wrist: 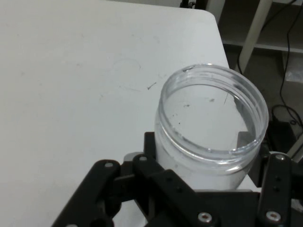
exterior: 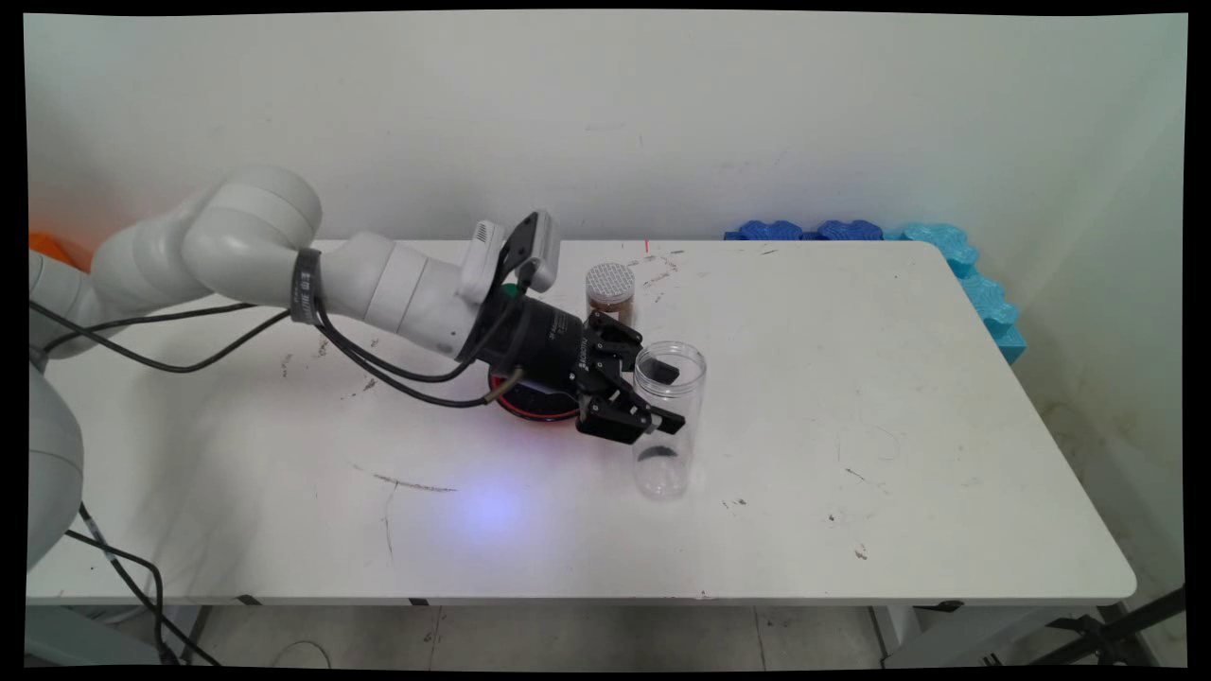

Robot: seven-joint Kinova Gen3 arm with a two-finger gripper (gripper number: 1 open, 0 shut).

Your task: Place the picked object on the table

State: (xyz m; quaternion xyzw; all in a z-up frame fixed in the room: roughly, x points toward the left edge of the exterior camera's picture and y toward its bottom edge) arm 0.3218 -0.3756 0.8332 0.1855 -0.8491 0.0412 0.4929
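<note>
A clear, lidless plastic jar (exterior: 668,454) stands upright on the white table (exterior: 851,397), a little right of the middle. My gripper (exterior: 667,395) reaches in from the left and closes round the jar's upper half, one finger on the far side and one on the near side. In the hand view the jar (wrist: 210,109) sits between the fingers (wrist: 150,142), its open mouth facing the camera and both walls touching the pads. The jar looks empty and its base rests on the table.
A small jar with a white perforated lid (exterior: 609,289) and brown contents stands just behind the wrist. A black disc with a red rim (exterior: 530,407) lies under the hand. Blue foam pieces (exterior: 946,248) line the table's far right corner.
</note>
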